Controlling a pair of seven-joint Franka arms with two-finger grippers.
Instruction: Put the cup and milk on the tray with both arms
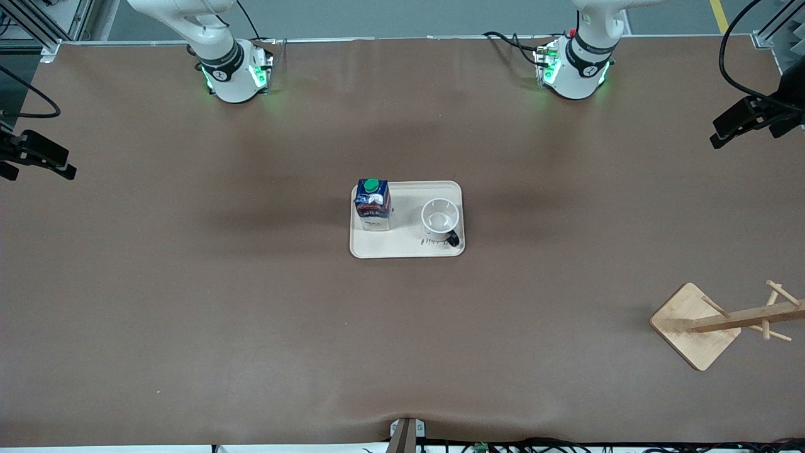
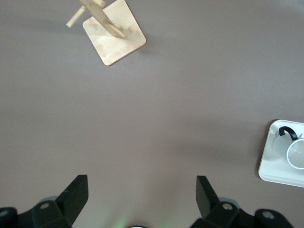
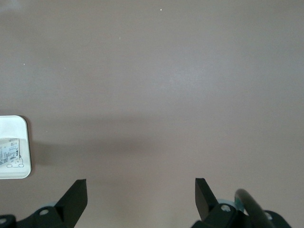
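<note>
The cream tray (image 1: 402, 246) lies in the middle of the table. The dark-blue milk carton (image 1: 372, 204) with a green cap stands upright on its end toward the right arm. The white cup (image 1: 439, 219) stands upright on its end toward the left arm, with its black handle toward the front camera. Both grippers are at the edges of the front view. My left gripper (image 2: 141, 183) is open and empty, high over bare table, with the tray (image 2: 275, 171) and cup (image 2: 297, 153) at the view's edge. My right gripper (image 3: 140, 184) is open and empty over bare table, with the tray's corner (image 3: 14, 124) at the edge.
A wooden peg stand with a square base (image 1: 695, 327) lies near the left arm's end of the table, nearer to the front camera; it also shows in the left wrist view (image 2: 114, 40). My black grippers (image 1: 38, 157) (image 1: 748, 116) stick in at both table ends.
</note>
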